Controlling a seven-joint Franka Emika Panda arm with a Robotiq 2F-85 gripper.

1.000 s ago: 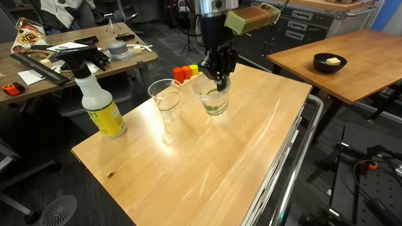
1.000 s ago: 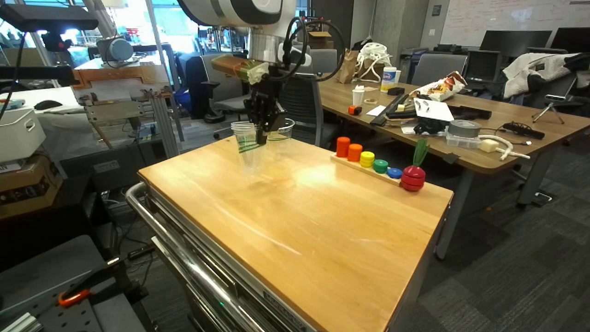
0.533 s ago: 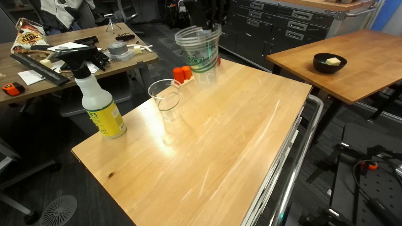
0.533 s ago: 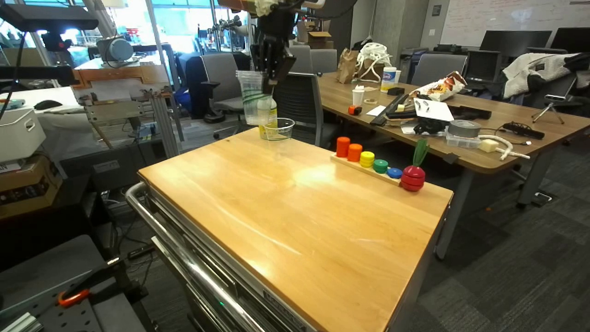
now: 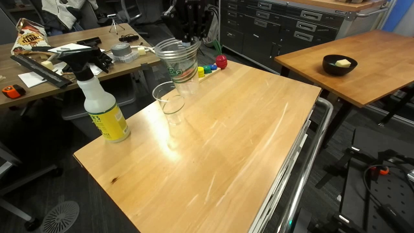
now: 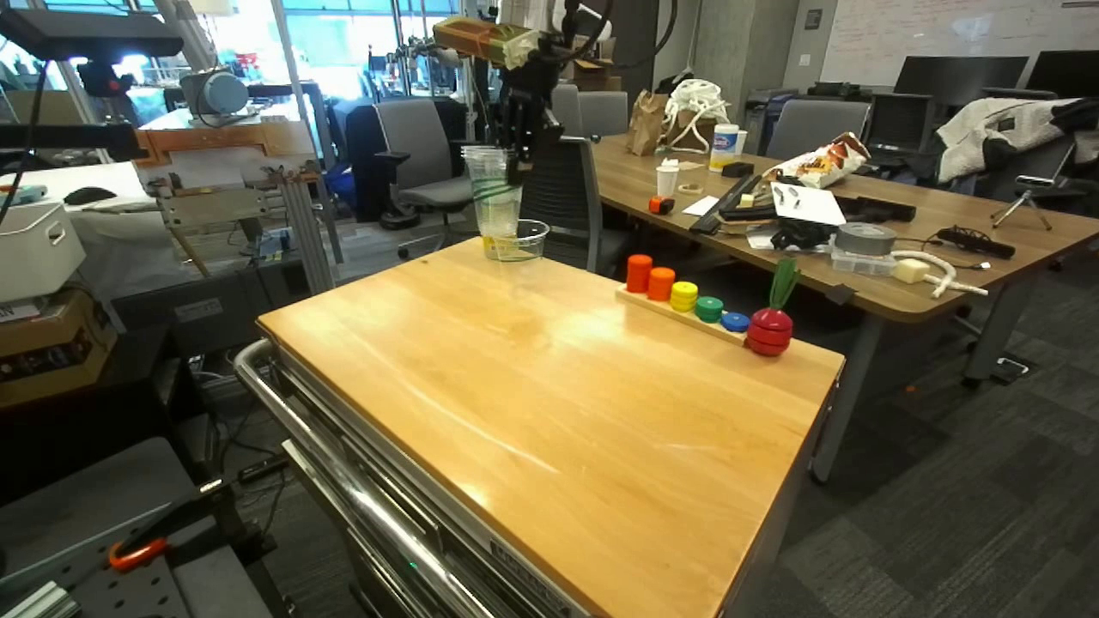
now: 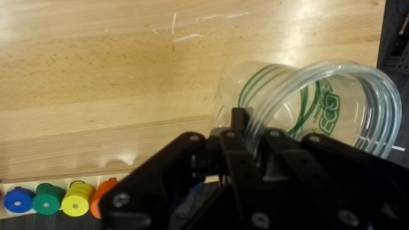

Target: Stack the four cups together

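A nested stack of clear cups (image 5: 181, 66) hangs in the air, tilted slightly, with several rims showing close together. My gripper (image 5: 187, 41) is shut on the wall of that stack at its rim; in the wrist view the rims run between the fingers of the gripper (image 7: 252, 132). Green print marks the stack (image 7: 329, 111). A single clear cup (image 5: 174, 108) stands upright on the wooden table. In an exterior view the stack (image 6: 496, 193) hangs just above and beside this lone cup (image 6: 525, 245), its base overlapping the cup's rim in the picture.
The yellow spray bottle (image 5: 108, 118) stands beyond the lone cup, near the table edge. A wooden stacking toy with coloured pegs (image 6: 683, 296) and a red radish-like piece (image 6: 769, 330) lies along one edge. A metal rail (image 5: 310, 165) borders the opposite side.
The gripped stack has risen off the table, then moved across and come down somewhat toward the lone cup. The lone cup and the spray bottle have stayed put.
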